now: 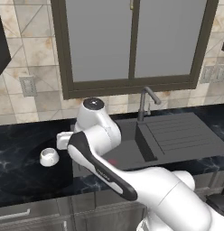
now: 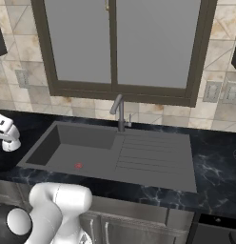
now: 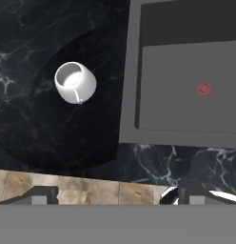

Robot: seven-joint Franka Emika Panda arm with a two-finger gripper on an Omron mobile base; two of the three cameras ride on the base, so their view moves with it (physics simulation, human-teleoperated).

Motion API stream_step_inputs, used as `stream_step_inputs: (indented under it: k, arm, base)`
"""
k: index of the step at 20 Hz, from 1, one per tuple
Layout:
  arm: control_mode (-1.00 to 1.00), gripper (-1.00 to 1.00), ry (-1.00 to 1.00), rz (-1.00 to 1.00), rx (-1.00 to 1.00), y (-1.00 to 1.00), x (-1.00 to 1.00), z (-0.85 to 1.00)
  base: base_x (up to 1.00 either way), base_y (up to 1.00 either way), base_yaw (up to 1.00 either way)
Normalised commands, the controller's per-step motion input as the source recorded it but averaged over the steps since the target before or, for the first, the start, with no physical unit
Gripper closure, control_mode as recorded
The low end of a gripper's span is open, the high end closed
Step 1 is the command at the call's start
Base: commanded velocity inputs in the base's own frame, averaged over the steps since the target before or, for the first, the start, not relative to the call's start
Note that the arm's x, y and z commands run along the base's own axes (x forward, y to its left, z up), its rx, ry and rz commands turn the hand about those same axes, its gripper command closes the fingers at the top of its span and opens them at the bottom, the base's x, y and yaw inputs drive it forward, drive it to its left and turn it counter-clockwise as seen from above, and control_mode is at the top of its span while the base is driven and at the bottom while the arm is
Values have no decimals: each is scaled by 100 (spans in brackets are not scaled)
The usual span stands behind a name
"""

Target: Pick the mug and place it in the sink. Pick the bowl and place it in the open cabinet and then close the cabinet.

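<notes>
The gripper (image 3: 113, 198) hangs above the counter, and only the two dark fingertips (image 3: 41, 195) peek in at 6 o'clock of the hand view. They stand far apart, with nothing between them.

The mug (image 3: 75, 82) is a small squat white cup with a greyish inside and a thin handle on its side. It stands upright on the black marbled counter (image 3: 24, 57), at 10 o'clock in the hand view and well apart from the fingertips. Nothing lies between them but bare counter.

Just beside the mug, at 3 o'clock from it, runs the rim of the dark grey sink (image 3: 186, 86), with its red drain mark (image 3: 203, 88) on the basin floor.

In the left base view the white arm (image 1: 98, 135) covers part of the basin and the mug (image 1: 49, 156) sits at 9 o'clock of it. The right base view adds the ridged drainboard (image 2: 153, 152), the faucet (image 2: 119, 112) behind the sink (image 2: 82, 152) and the window (image 2: 120, 47) farthest back.
</notes>
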Motion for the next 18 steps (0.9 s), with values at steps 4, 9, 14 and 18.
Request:
stream_step_inputs:
  k: [4,9,14,18]
  arm:
    - [-100,-100,0,0,0,17,16,-23]
    - [-100,-100,0,0,0,17,13,-24]
    - [-100,-100,0,0,0,19,19,-24]
    - [-100,-100,1,0,0,16,19,-24]
  base:
    - [0,0,0]
    - [0,0,0]
    - [0,0,0]
    - [0,0,0]
